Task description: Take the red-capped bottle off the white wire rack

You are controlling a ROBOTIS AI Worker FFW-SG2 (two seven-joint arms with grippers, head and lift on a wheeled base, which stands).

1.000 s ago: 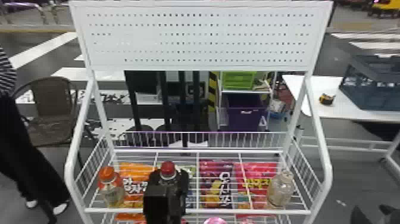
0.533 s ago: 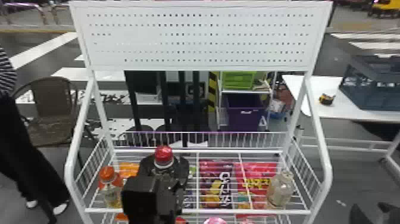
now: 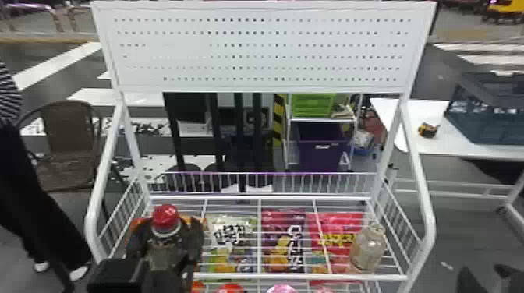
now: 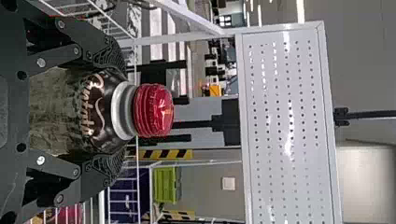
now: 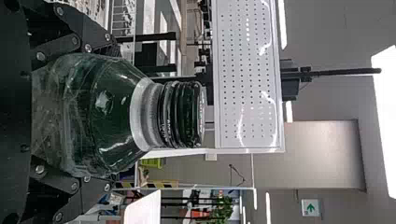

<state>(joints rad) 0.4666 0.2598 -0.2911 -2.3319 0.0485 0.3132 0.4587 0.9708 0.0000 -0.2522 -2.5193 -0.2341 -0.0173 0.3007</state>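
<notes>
In the head view, the red-capped bottle (image 3: 165,218) is upright, overlapping the left front part of the white wire rack (image 3: 296,276). My left gripper (image 3: 165,241) is shut on its body from both sides. The left wrist view has the bottle's red cap (image 4: 154,111) and dark label beyond the fingers of that left gripper (image 4: 116,111). The bottle's base is hidden by the gripper and arm. In the right wrist view, my right gripper (image 5: 109,114) is part open before a dark green bottle (image 5: 112,109) with a black cap.
Snack bags (image 3: 282,249) lie on the rack's shelf, with a clear bottle (image 3: 367,247) at its right front. Bent side rails (image 3: 423,195) and a pegboard panel (image 3: 265,46) frame the rack. A white table (image 3: 413,117) stands behind to the right.
My left gripper and the red-capped bottle have risen toward the camera and shifted left across the rack. They now cover the orange-capped bottle at the rack's left side.
</notes>
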